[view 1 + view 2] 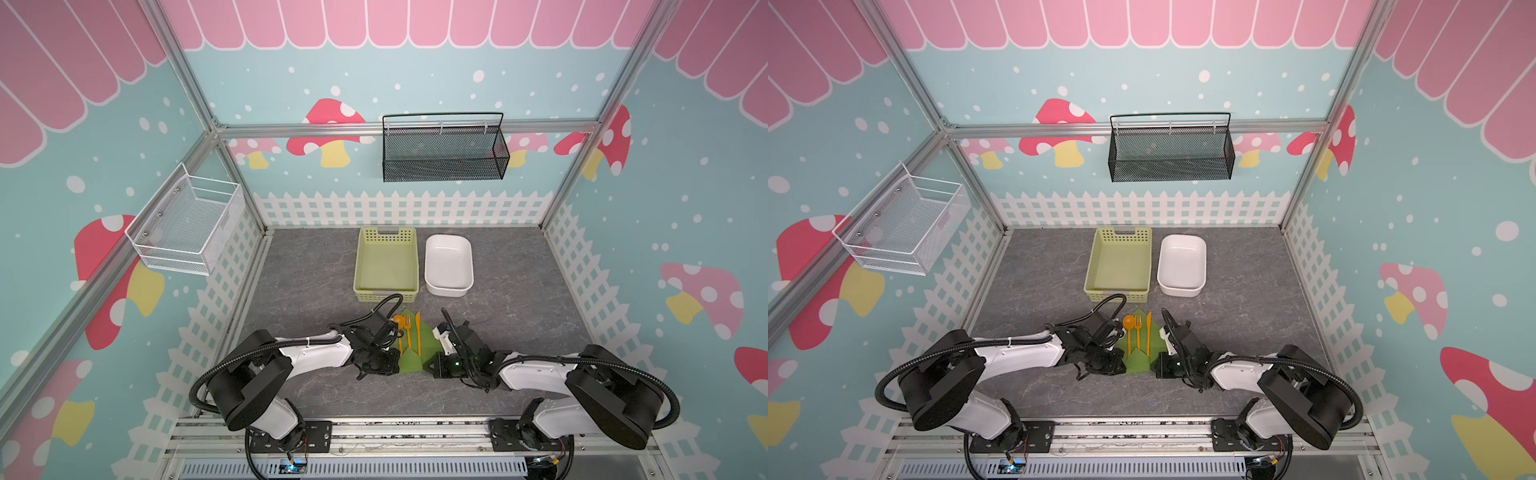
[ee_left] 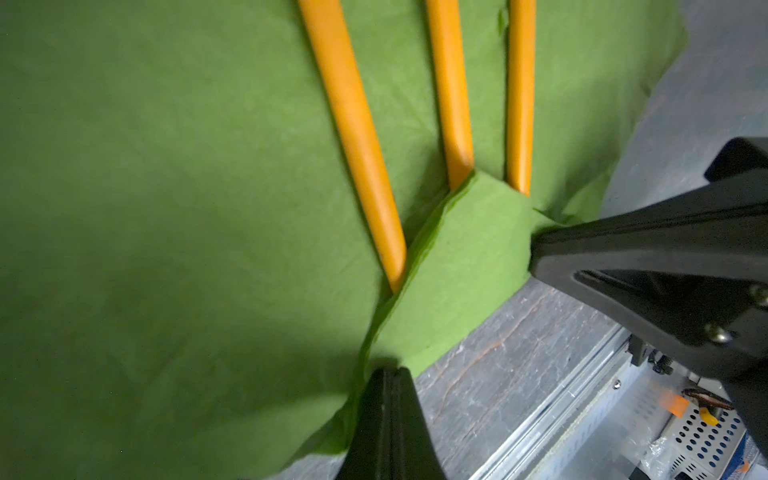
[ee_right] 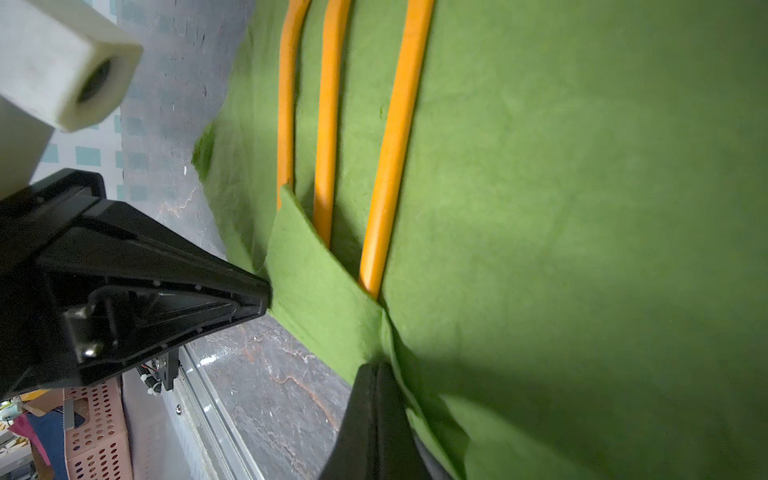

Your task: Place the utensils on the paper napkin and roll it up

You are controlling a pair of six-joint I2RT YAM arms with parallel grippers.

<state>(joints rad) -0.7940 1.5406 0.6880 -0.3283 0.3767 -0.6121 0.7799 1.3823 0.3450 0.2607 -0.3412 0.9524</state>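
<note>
The green paper napkin [image 1: 410, 363] [image 1: 1137, 362] lies as a diamond on the grey table between my two arms. On it lie the orange utensils side by side: spoon [image 1: 399, 322], fork [image 1: 408, 330] and knife [image 1: 418, 332]. The napkin's near corner is folded up over the ends of the handles [image 2: 357, 137] [image 3: 395, 145]. My left gripper [image 2: 390, 372] [image 1: 397, 362] is shut on the fold's left end. At the fold's right end my right gripper [image 3: 376, 368] [image 1: 430, 365] is shut on the paper too. The utensil heads are out of both wrist views.
Behind the napkin stand a pale yellow-green perforated basket [image 1: 386, 235] and a white dish [image 1: 449, 240]. A black mesh basket [image 1: 444, 149] hangs on the back wall, a white wire basket [image 1: 187, 220] on the left wall. A metal rail [image 1: 374, 432] runs along the table's front.
</note>
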